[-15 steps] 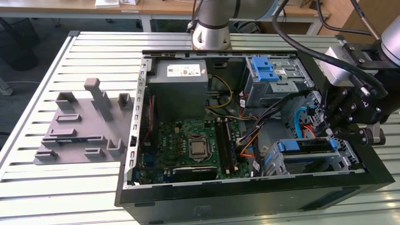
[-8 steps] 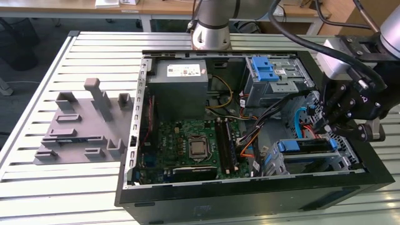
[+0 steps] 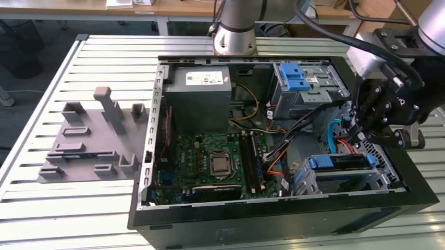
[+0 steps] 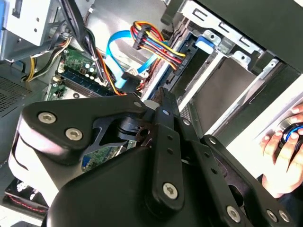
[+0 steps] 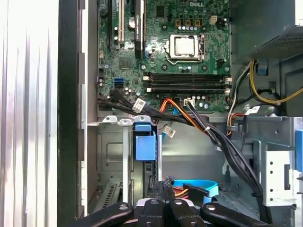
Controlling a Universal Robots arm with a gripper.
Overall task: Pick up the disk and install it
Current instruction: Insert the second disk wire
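The gripper (image 3: 361, 136) hung low inside the computer case (image 3: 278, 221), just above the cables (image 3: 332, 136); it was closed. What looked like the disk (image 3: 338, 163) sat in the drive bay at the case's near corner, on the exterior view's right. Any sideways drift risked snagging those cables or scraping the bay's metal.

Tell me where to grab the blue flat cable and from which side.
Probably best to grip the blue flat cable at its connector, coming in through the open side of the case. The plug looks rigid with flat faces, while the thin ribbon curves and would likely bend.
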